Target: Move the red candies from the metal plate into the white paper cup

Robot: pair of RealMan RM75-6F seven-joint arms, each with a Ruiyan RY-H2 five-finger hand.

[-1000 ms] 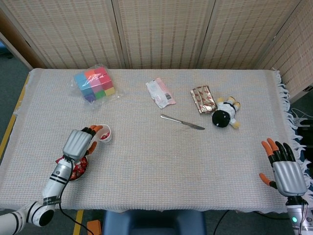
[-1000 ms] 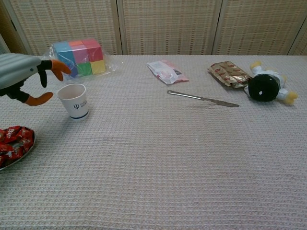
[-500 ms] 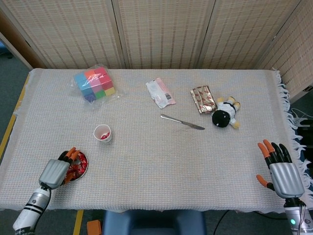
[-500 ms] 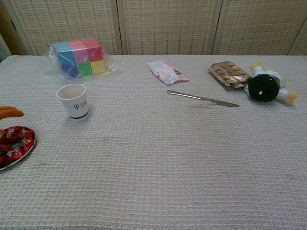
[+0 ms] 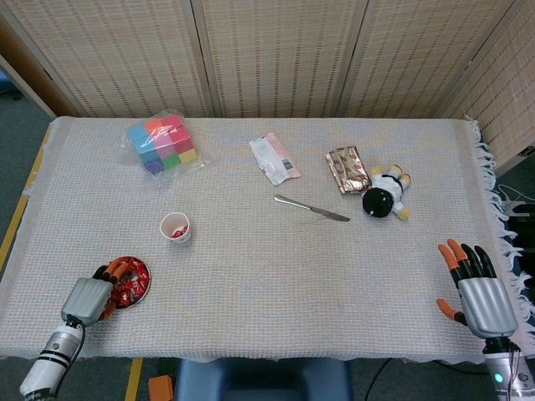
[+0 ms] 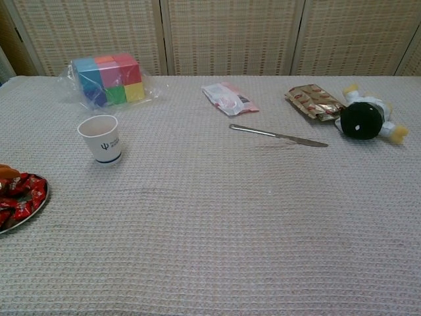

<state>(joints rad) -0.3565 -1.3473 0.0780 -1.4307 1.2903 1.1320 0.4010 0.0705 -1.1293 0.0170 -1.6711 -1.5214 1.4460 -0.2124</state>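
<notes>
Looks like the pickup step: left hand [image 5: 88, 296] sits at the metal plate [image 5: 144, 269], fingertips on the red candies [image 6: 18, 196]; can't tell if it's gripping one. Next, carry one to the white paper cup [image 5: 175, 227] just beyond the plate. Right hand [image 5: 481, 292], far from the plate, is spread and empty.

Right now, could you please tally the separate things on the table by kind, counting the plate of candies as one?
Metal plate of red candies: 1
White paper cup: 1
Bag of coloured blocks: 1
Snack packets: 2
Knife: 1
Plush toy: 1
Total: 7
</notes>
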